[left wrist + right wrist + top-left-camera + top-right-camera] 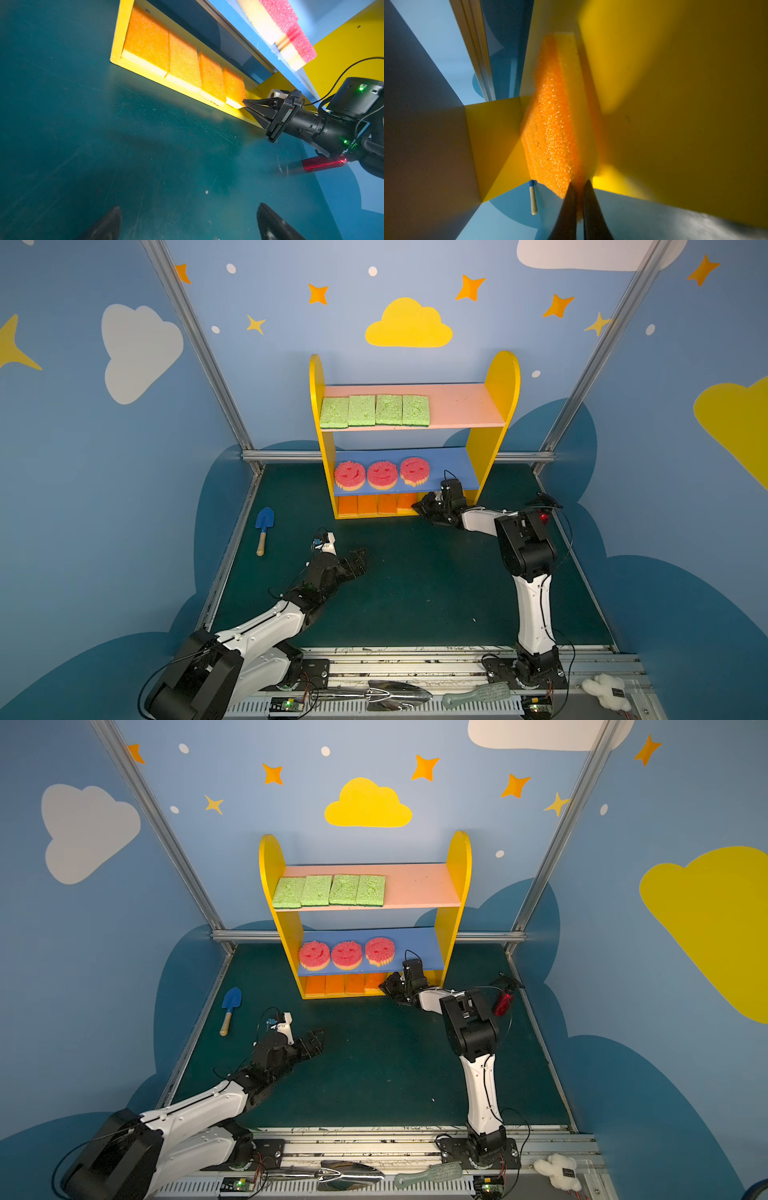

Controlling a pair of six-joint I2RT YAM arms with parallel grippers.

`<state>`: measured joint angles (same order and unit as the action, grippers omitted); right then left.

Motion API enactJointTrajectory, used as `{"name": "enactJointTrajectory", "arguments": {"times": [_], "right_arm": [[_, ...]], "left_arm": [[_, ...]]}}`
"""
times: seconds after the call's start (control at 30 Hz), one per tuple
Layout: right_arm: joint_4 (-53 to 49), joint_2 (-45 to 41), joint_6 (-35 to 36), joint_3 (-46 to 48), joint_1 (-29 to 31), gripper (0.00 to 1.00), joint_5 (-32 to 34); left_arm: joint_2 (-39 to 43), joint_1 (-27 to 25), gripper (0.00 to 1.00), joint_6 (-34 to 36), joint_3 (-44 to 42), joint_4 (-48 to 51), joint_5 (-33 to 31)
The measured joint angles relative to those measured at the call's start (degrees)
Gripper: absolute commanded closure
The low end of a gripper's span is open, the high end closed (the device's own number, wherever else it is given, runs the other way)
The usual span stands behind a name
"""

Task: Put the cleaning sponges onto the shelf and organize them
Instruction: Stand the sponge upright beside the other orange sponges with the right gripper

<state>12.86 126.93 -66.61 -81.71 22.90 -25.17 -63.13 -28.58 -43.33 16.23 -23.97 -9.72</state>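
- Nearest the lens in the right wrist view, the right gripper (579, 184) is seen closed on the near corner of the end orange sponge (550, 135), which lies on the base of the shelf (503, 377), fourth in a row.
- If the arm is drawn back before the jaws are parted, that sponge is likely to be dragged over the shelf's front lip and the row spoiled (foam clings to pads).
- If the wrist is raised instead, the blue middle board (453, 466) just above it could be struck; the third pink smiley sponge (414, 470) sits just behind its front edge and could be tipped off.
- The other orange sponges (176, 56) are packed edge to edge toward the shelf's left panel, so a sideways push would be passed down the row.
- The green sponges (374, 410) on the shelf's pink top board (461, 404) are judged safe.
- Open room is found on the bare mat (415, 593) in front of the shelf, where the left gripper (358, 559) hangs with jaws spread wide and nothing held; a blue trowel (264, 520) lies well off the shelf's left front corner.
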Motion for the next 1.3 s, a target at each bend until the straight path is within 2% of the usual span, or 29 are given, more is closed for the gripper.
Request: {"name": "enactJointTrajectory", "arguments": {"times": [0.67,0.97,1.3], "right_arm": [[-6.51,0.85,7.19,-1.95,-3.58,0.92,-5.57],[-8.41,0.72,9.35,-2.67,-2.16,0.92,-7.06],[-13.44,2.62,10.8,-7.61,-1.64,0.9,-8.2]], "left_arm": [[-3.43,0.09,0.0,-0.07,0.02,-0.87,1.01],[-3.61,0.09,0.0,-0.2,0.04,-0.98,1.16],[-3.19,0.09,0.0,-0.2,0.04,-0.96,1.14]]}}
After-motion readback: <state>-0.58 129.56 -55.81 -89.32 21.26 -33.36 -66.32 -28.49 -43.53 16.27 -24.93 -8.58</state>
